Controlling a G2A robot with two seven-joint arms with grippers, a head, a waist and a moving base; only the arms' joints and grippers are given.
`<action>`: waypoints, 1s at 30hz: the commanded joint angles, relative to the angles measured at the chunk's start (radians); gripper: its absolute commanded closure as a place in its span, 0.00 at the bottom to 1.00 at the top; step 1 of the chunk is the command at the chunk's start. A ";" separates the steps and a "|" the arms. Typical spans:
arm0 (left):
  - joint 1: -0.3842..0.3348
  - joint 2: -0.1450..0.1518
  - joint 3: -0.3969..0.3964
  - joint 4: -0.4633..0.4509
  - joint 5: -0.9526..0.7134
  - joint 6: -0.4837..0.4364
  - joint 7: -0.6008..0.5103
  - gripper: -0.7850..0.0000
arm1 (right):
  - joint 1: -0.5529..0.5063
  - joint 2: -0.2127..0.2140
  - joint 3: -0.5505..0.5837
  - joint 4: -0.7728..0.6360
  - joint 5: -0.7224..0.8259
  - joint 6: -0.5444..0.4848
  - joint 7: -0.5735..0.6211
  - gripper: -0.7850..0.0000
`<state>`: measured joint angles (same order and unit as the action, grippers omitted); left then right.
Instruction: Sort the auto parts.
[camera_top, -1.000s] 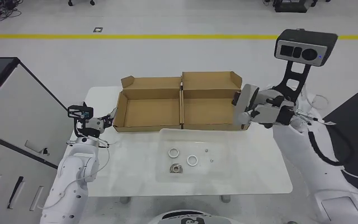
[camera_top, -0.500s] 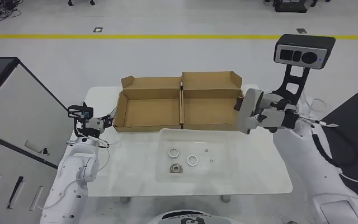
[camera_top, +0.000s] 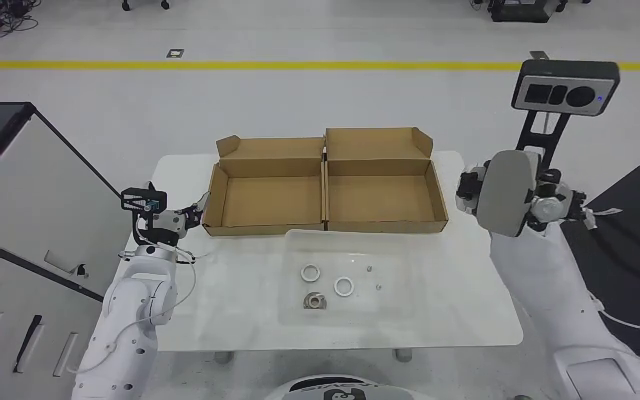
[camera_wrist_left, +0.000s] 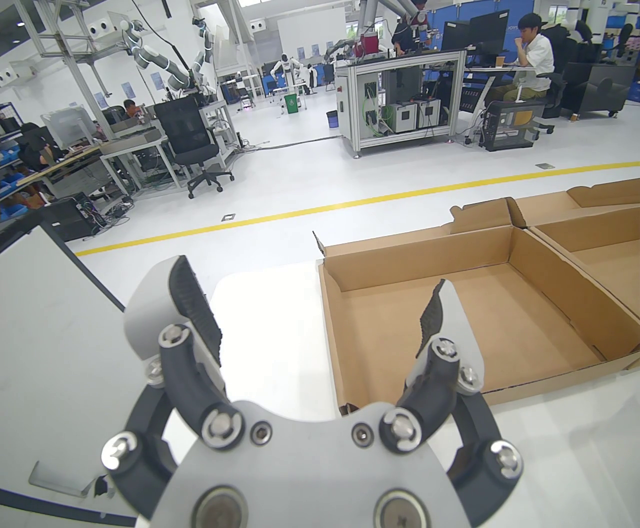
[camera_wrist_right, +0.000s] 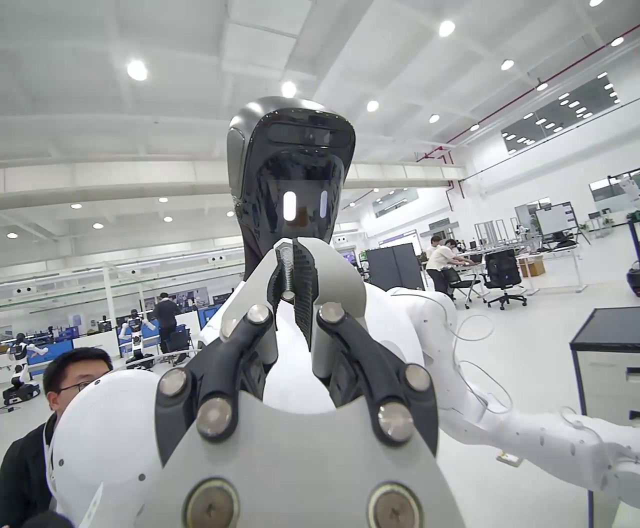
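Metal threaded bolt (camera_wrist_right: 286, 272) is clamped in the right pincer (camera_wrist_right: 292, 255), out beside the right cardboard box (camera_top: 380, 198). I'd bring it low over the box before releasing. Left pincer (camera_wrist_left: 310, 277) gapes apart. That box and the left cardboard box (camera_top: 268, 200) are empty, and the clear tray (camera_top: 395, 300) beside the right box holds white rings (camera_top: 311, 271).

The left gripper (camera_wrist_left: 310, 277) sits low and level with jaws spread wide, while the right gripper (camera_wrist_right: 292, 247), raised and upturned, pinches a threaded bolt (camera_wrist_right: 286, 272).
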<state>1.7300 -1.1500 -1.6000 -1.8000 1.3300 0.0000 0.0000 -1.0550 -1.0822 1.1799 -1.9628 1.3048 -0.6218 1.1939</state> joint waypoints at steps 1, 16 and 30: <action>0.000 0.000 0.000 0.000 0.000 0.000 0.000 0.00 | 0.000 0.000 0.000 0.000 0.000 0.000 0.000 1.00; 0.000 0.000 0.000 0.000 0.000 0.000 0.000 0.00 | 0.000 0.000 0.000 0.000 0.000 0.000 0.000 1.00; 0.000 0.000 0.000 0.000 0.000 0.000 0.000 0.00 | -0.075 0.034 0.264 0.028 -0.477 0.170 -0.159 1.00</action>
<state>1.7300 -1.1500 -1.6000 -1.8000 1.3300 0.0000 0.0000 -1.1264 -1.0536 1.4085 -1.9364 0.8983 -0.4772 1.0325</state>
